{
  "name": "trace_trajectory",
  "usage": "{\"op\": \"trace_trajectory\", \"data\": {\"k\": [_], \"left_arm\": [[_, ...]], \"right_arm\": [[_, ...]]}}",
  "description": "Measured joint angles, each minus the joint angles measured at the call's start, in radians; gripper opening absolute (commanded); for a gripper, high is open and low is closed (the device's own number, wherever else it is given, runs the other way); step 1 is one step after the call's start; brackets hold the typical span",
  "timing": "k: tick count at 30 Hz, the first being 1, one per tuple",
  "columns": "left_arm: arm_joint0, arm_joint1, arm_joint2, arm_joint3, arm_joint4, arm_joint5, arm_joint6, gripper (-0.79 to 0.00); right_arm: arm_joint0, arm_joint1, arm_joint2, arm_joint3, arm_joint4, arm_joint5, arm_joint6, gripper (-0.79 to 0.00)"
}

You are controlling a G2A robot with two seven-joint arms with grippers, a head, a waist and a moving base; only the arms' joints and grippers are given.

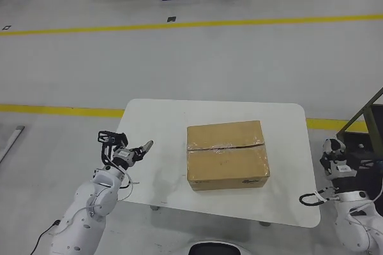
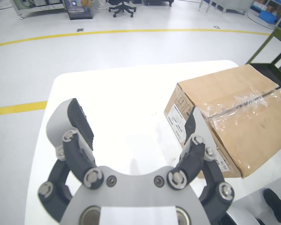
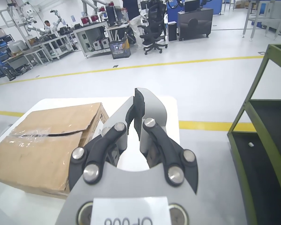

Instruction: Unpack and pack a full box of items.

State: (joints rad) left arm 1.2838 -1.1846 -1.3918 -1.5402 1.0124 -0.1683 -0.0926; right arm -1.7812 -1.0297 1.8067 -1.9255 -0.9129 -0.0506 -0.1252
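Box taped shut, mid-worktop.
Its long axis and seam run side to side. The left claw, spread wide over the worktop's left edge, looks nearer than the right claw, clenched empty beyond the right edge.

White table out front, a yellow floor line crossing at its far edge. Green metal cart standing just beside it.
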Motion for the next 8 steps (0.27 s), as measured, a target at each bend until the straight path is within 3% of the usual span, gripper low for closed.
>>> {"op": "trace_trajectory", "data": {"k": [1, 2, 3, 5, 8], "left_arm": [[0.025, 0.001, -0.015, -0.028, -0.005, 0.03, 0.005, 0.0], [0.042, 0.001, -0.023, -0.047, -0.002, 0.051, 0.006, 0.0], [0.05, 0.001, -0.027, -0.057, 0.0, 0.062, 0.006, 0.0], [0.052, 0.001, -0.027, -0.058, 0.003, 0.065, 0.005, 0.0], [0.051, 0.001, -0.026, -0.056, 0.003, 0.063, 0.005, 0.0]], "right_arm": [[-0.031, -0.002, 0.018, -0.025, 0.0, 0.005, 0.007, -0.489], [-0.051, -0.002, 0.027, -0.039, -0.006, 0.006, 0.018, 0.0], [-0.063, -0.002, 0.032, -0.046, -0.012, 0.005, 0.027, -0.78], [-0.063, -0.002, 0.032, -0.047, -0.014, 0.003, 0.029, -0.744], [-0.061, -0.002, 0.031, -0.046, -0.013, 0.003, 0.028, -0.548]]}}
